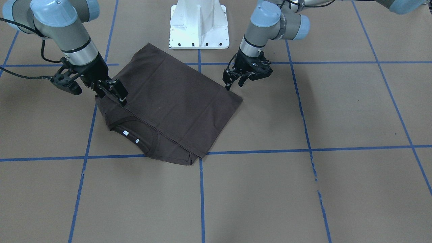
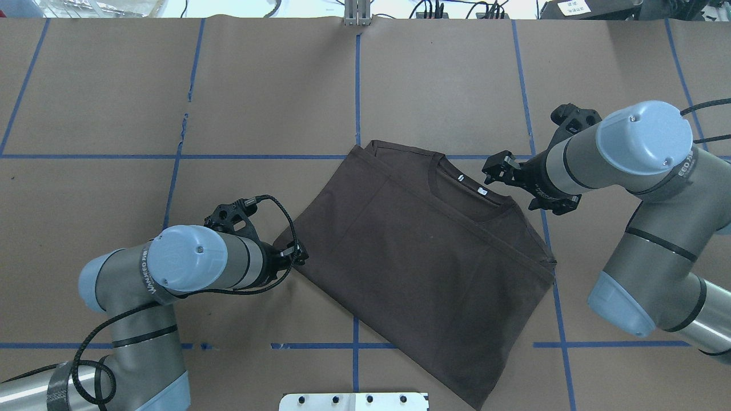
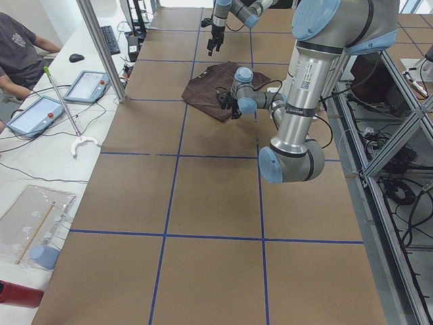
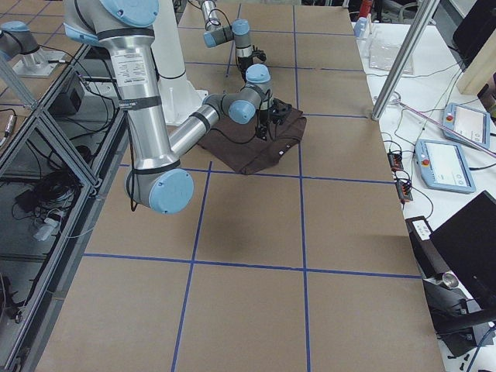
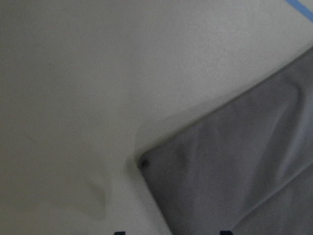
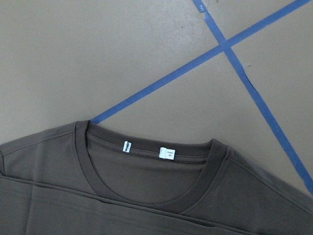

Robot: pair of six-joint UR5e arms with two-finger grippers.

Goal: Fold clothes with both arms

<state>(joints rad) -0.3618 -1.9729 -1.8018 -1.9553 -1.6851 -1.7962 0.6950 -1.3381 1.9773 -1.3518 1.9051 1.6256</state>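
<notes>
Overhead exterior shows you the dark brown T-shirt (image 2: 422, 251) folded flat at mid-bench (image 2: 114, 103), its ribbed collar (image 6: 146, 147) turned away from the robot and partly covered by the fold. Your left gripper (image 1: 234, 85) hangs at the shirt's left corner with jaws spread on nothing, though its blurred wrist view cuts the tips off. Your right gripper (image 1: 113, 97) hovers over the collar-end shoulder, jaws seemingly parted and empty; its wrist view shows shirt, collar, two white labels (image 6: 167, 153) and taped tabletop.
</notes>
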